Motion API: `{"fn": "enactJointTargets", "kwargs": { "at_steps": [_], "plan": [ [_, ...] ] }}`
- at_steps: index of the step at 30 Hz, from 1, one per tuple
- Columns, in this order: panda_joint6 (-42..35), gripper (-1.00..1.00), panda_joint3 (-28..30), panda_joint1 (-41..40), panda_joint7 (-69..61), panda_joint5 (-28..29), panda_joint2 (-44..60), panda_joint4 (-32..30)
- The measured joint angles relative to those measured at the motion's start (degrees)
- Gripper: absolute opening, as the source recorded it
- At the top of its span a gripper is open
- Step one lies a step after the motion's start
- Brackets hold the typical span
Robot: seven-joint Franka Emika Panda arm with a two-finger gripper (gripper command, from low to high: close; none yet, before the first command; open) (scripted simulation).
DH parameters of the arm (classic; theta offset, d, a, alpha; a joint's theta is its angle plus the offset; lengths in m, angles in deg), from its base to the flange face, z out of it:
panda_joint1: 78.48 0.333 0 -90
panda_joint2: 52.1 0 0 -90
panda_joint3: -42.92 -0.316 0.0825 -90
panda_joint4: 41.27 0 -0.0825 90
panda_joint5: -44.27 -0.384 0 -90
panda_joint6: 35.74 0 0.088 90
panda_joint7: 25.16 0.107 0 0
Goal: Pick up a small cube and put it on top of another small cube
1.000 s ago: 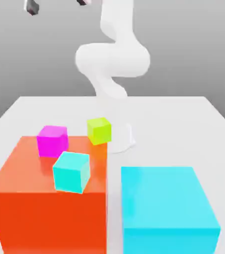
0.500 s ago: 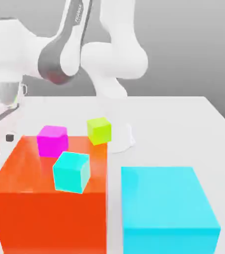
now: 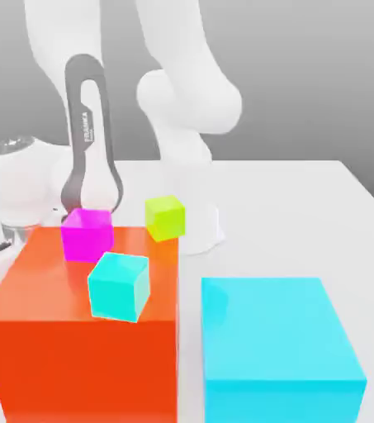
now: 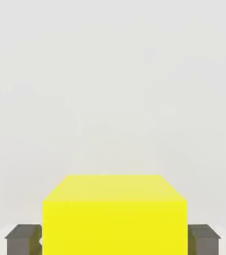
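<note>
Yellow cube (image 4: 115, 214) sits squarely between the gripper (image 4: 115, 239) fingers (image 4: 22, 239), at nine and three o'clock, clamped against its sides.

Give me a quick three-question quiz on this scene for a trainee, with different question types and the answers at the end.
1. True or false: the small magenta cube rests on the big cyan block.
2. In the hand view, what sits between the fingers? A) a lime cube B) the small yellow cube C) nothing
3. Which small cube sits nearest the front edge of the big orange block in the exterior view?

Key: 1. False, it rests on the big orange block. 2. B. 3. The small cyan cube.
</note>
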Motion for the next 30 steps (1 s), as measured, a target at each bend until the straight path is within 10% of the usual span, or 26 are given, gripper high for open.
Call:
{"fn": "enactJointTargets", "kwargs": {
  "at_steps": [11,30],
  "plan": [
    [-11.1,-1.00,3.0,0.8,3.6,7.0,-13.8,-1.2],
    [-56.2,-1.00,-4.4,19.0,-42.8,6.7,-41.3,18.4]
  ]
}}
